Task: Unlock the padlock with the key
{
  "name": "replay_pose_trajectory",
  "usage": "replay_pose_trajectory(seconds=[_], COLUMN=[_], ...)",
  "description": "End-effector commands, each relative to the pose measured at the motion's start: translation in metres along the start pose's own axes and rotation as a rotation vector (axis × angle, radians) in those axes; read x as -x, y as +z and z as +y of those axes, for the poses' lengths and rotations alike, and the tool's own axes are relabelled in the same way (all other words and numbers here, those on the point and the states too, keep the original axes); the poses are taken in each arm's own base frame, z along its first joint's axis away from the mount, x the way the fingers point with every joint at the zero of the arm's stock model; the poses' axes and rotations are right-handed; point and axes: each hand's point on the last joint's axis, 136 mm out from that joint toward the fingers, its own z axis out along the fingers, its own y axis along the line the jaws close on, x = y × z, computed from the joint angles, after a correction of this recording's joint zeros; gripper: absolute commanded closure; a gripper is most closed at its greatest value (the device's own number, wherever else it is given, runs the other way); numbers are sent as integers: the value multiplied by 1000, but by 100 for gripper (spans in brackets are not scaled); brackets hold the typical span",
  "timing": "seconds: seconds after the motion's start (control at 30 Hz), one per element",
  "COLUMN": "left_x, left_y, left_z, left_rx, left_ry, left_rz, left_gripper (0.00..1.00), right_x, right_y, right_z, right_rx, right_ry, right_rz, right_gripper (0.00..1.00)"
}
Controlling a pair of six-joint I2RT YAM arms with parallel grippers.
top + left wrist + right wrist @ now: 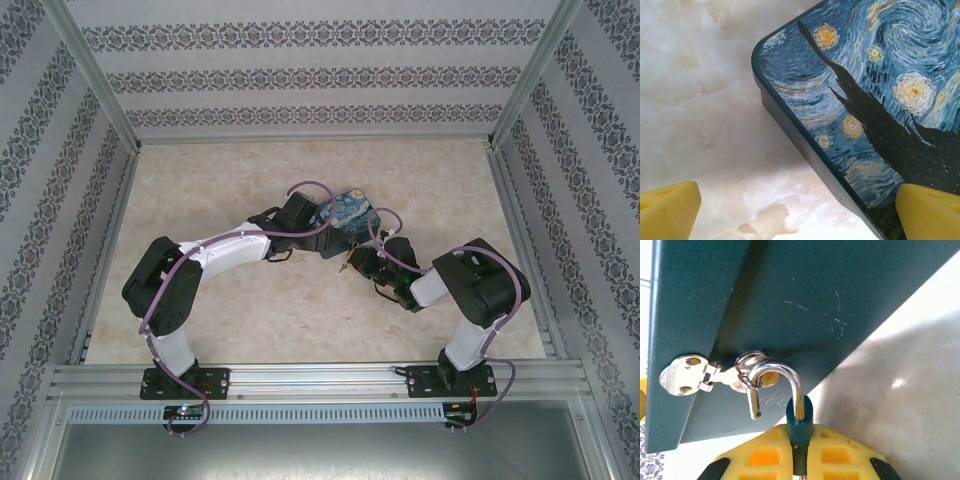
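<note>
Right claw [800,450] clenched on small teal padlock [800,416]; steel shackle [790,377] points 12 o'clock, free leg hooked through silver hasp [690,377] on dark teal box [790,290]. Left claw [797,215] spread, astride box edge.

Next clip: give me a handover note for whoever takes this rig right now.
Left gripper: open, one finger above the painted box lid, the other above the table.
Right gripper: shut on the padlock body.
Done: the shackle looks sprung, its free end out of the body.
Left: unhook the shackle from the hasp ring. Where the key is, I cannot tell.
</note>
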Motion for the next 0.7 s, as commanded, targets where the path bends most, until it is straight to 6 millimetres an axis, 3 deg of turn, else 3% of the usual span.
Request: replay_pose_trajectory(seconds=[0.0, 0.43, 0.67], left_x=[-57, -64, -66], left_y=[15, 19, 19], left_z=[25, 21, 21], left_rx=[106, 79, 78], left_ry=[67, 93, 96], left_rz=[176, 217, 230], left_gripper=[0, 2, 3], right_x=[14, 38, 51], right_y=[-2, 5, 6], right_z=[-7, 6, 1], right_rx=[-14, 28, 16], right_ry=[18, 26, 21], right_rz=[-44, -55, -59], right_gripper=[100, 100, 100])
